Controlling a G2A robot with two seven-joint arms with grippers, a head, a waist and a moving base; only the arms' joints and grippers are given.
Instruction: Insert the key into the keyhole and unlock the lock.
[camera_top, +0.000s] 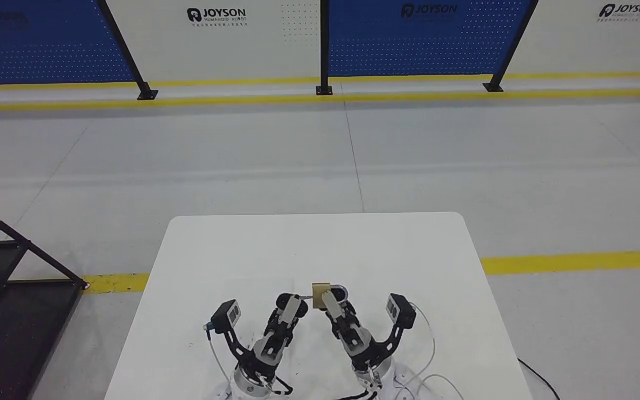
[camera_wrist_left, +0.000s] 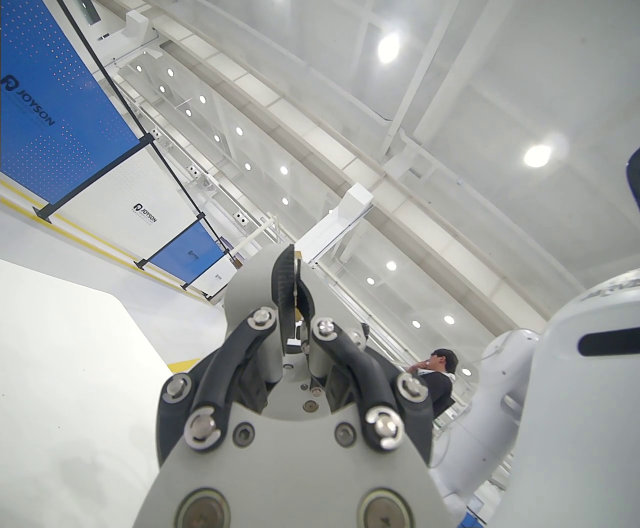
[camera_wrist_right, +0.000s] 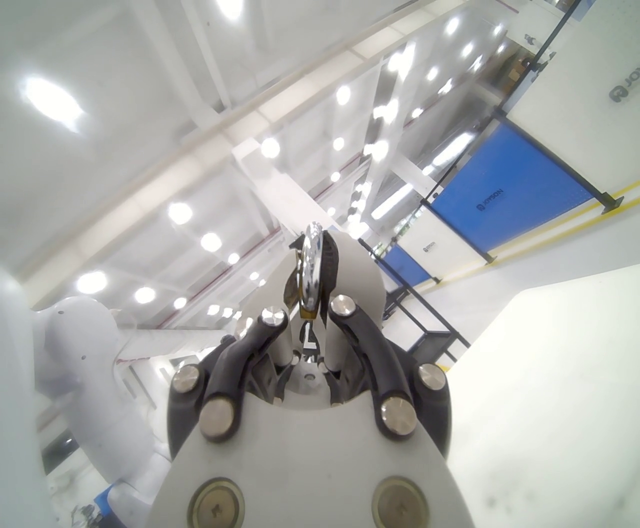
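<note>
**Top view: two grippers meet tip to tip by the table's near edge**

Top view shows one white table (camera_top: 300, 240) with two arms over its near edge, roughly midway between its left and right edges. The left gripper (camera_top: 296, 301) and the right gripper (camera_top: 335, 301) angle in toward each other, and their tips come almost together. One lock (camera_top: 322, 291), a small brass-coloured block, sits right at that meeting point, toward the table's middle from both arms. Whether it is clear of the tabletop cannot be told from above.

From the left wrist, the left gripper (camera_wrist_left: 296, 270) points up and away from the table, and its two fingers (camera_wrist_left: 282, 285) are pressed nearly together. Between the ribbed pads shows a thin brass-coloured sliver, part of the lock beyond them. Most of it is hidden, so its shape cannot be made out.

From the right wrist, the right gripper (camera_wrist_right: 317, 260) is clamped on the lock (camera_wrist_right: 311, 270), seen edge-on as a shiny silver curve with a brass rim. It stands up between the two fingers (camera_wrist_right: 352, 280) and pokes out past their tips.

Whether the key touches the lock, or has entered the keyhole, cannot be told.

Beyond the table's far edge stand two blue partition panels (camera_top: 425, 35), with a white one between them and another at the right. Two yellow floor lines (camera_top: 560, 264) are in sight, one by the panels and one crossing behind the table.
</note>
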